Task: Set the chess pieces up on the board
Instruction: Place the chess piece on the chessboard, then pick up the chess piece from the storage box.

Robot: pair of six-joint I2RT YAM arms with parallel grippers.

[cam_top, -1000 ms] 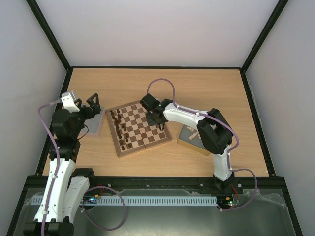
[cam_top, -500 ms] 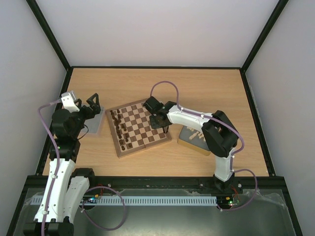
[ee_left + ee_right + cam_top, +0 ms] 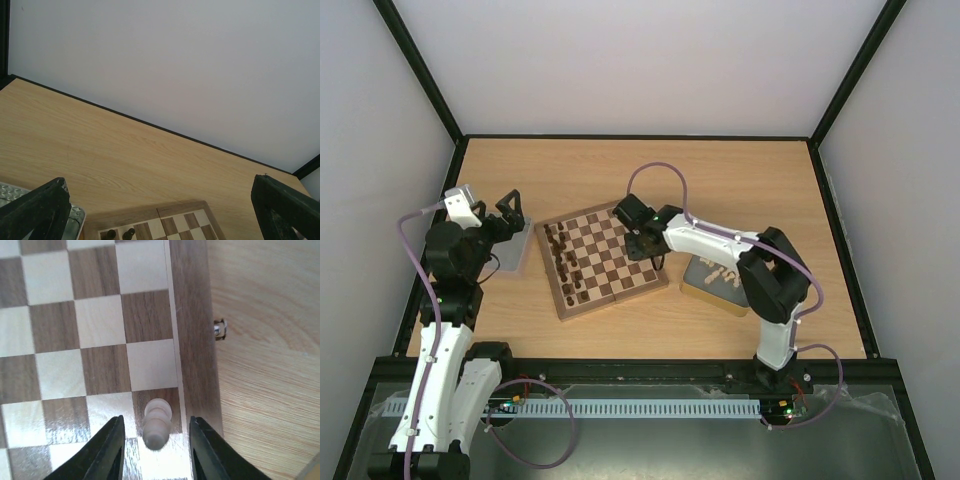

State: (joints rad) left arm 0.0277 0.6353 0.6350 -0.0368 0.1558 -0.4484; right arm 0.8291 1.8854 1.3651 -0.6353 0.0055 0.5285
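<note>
Your left gripper (image 3: 159, 182) is parked with its fingers spread wide and nothing between them; the board (image 3: 172, 226) corner is just ahead of it. Your right gripper (image 3: 156, 419) is spread too, straddling a pale pawn (image 3: 156, 432) without touching it. The pawn stands upright, centred between the fingers, on a dark edge square. Likely light, hard, slick and tippy, so pinch the waist gently.

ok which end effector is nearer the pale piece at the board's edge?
Right. The right end effector straddles the pale piece, a finger on each side. The left end effector is beyond the board on its opposite edge, over a metal tin.
</note>
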